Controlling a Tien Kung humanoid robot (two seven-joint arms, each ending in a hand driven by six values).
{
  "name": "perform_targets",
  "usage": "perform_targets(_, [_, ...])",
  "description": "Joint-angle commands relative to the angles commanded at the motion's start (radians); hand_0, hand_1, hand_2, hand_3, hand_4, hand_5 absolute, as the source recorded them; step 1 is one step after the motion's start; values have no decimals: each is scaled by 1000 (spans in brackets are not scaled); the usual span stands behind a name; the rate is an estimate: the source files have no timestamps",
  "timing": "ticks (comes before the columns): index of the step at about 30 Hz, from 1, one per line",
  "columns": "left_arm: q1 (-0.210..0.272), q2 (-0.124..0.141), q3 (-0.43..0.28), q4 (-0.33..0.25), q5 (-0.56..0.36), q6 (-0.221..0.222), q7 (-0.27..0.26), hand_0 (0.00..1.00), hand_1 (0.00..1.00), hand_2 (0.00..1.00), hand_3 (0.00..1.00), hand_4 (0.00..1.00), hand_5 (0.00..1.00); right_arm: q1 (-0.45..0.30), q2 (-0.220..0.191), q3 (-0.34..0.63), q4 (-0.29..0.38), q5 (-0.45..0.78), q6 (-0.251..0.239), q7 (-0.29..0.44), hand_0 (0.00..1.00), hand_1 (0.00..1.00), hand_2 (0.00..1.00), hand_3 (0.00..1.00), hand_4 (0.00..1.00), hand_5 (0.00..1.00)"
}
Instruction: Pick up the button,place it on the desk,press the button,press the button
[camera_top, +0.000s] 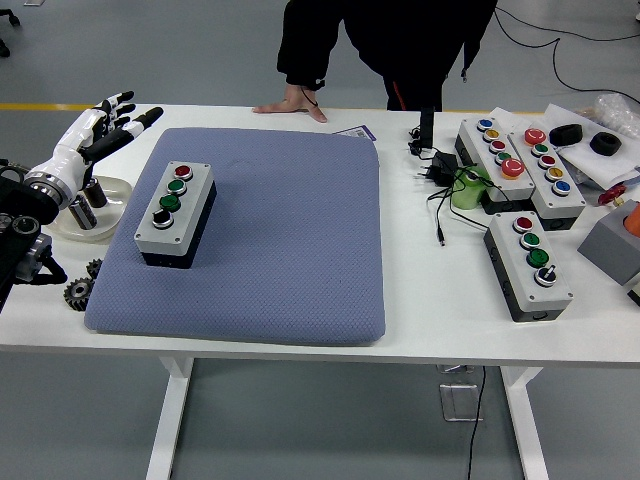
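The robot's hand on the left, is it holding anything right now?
No. The left hand holds nothing; its fingers are spread in the air beside the button box on the blue mat.

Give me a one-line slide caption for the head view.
Left robot hand open beside a button box on the blue mat; a person's hand rests on the table's far edge.

Bright, even overhead light fills the sharp head view, leaving soft shadows beneath the white table (430, 300) and mild glare on its top, without noticeable blur.
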Motion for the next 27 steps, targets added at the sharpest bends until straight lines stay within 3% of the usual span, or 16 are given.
perform_targets(4, [-3, 0, 25, -24, 113, 34, 56, 998, 998, 998, 998, 998, 683, 0, 0, 0, 0, 1, 0, 1, 780, 756, 752, 600, 234, 177])
perform_targets(7, [-14, -6, 66, -49, 231, 39, 136, 998, 998, 998, 998, 998, 683, 0, 0, 1, 0, 2, -1, 1, 780, 756, 752, 600, 234, 177])
perform_targets(12, [-39, -27, 119, -53, 418, -27, 237, 998, 998, 998, 998, 998, 672, 2, 0, 2, 0, 4, -1, 1, 780, 756, 752, 600, 234, 177])
perform_targets(19, [-56, -50, 161, -37, 408, -81, 274, 998, 998, 998, 998, 998, 682, 6, -1, 4, 0, 4, -2, 3, 780, 755, 752, 601, 233, 178])
perform_targets(27, [-64, -73, 186, -33, 423, -92, 362, 998, 998, 998, 998, 998, 712, 6, -3, 6, 0, 3, -2, 5, 780, 756, 752, 599, 232, 178])
